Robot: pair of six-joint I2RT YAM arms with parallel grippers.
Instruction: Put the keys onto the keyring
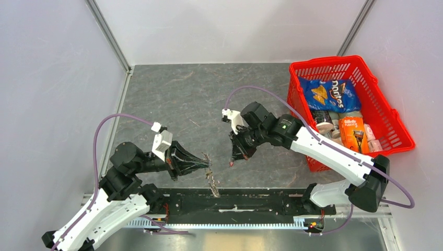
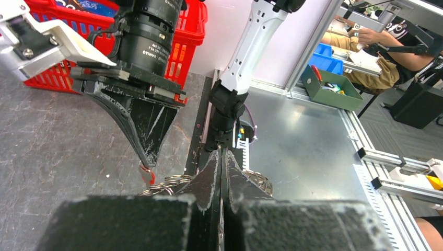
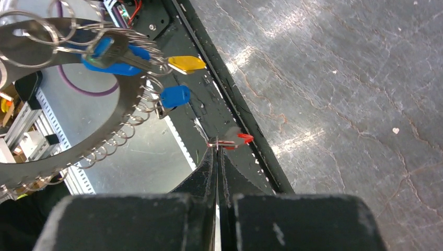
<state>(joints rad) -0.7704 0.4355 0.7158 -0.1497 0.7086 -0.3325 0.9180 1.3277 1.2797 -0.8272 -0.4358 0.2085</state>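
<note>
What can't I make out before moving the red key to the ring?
Top view: keyring edge-on and tiny, no detail.
Left wrist: left tool hides where it grips the ring.
Right wrist: ring cut off by the left edge; red key blurred, its hole too small to see.

A red basket (image 1: 387, 118) holds a blue chip bag (image 1: 330, 95) and razor pack (image 1: 354, 134).

Both arms match: white plastic link shells (image 1: 334, 154), black cylindrical joint housings (image 1: 125, 157), and a purple cable (image 1: 97, 137) looped off each wrist. Each wrist carries a white bracket (image 1: 163, 141) with silver screws (image 2: 28, 52). Left gripper (image 1: 208, 163) and right gripper (image 1: 233, 159) have black tapered fingers (image 2: 143, 123), scratched white. There's a green dot (image 1: 286, 124) on the right arm's joint, at 2 o'clock from its gripper.
</note>
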